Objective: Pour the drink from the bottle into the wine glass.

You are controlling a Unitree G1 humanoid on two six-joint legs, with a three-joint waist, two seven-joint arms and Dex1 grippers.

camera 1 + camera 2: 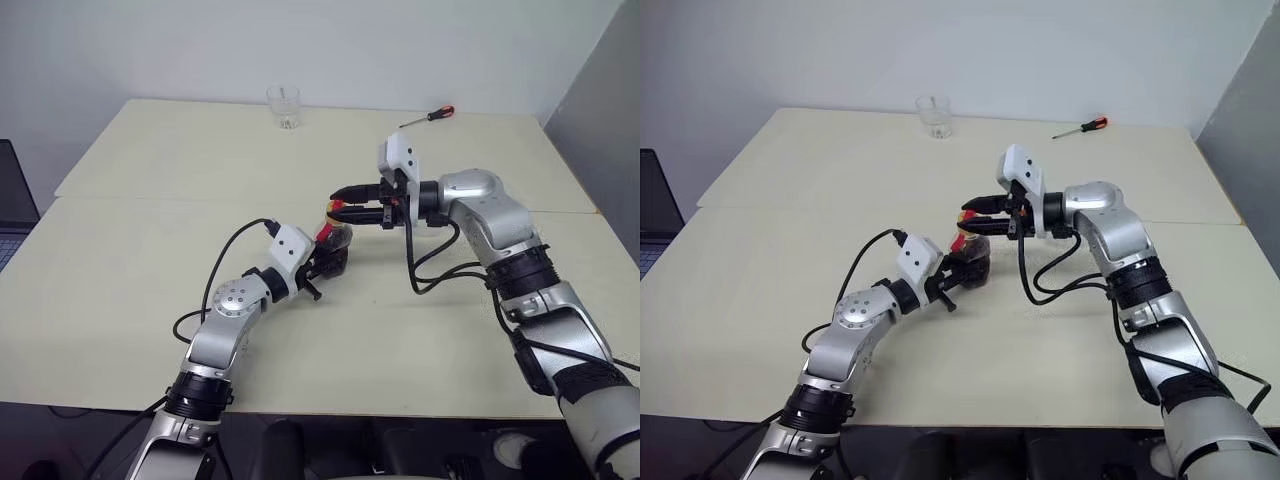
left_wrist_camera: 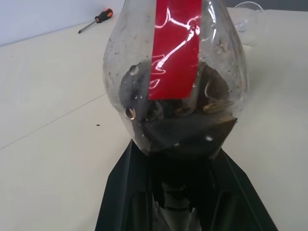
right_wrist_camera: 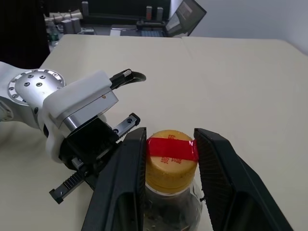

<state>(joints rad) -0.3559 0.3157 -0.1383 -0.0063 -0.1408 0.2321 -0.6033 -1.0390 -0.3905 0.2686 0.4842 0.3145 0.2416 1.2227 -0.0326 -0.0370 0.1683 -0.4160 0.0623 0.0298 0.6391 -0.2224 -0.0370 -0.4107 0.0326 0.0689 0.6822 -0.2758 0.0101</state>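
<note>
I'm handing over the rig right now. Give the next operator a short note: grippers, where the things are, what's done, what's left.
Left gripper: shut on the bottle, holding its body just above the table.
Right gripper: a finger on each side of the cap; cannot tell if it grips yet.
Drink: dark, low in the bottle.
Clear glass stands at the far edge; a screwdriver lies far right.
Done: bottle picked up, right gripper at the cap.
Left: remove the cap, pour.
</note>
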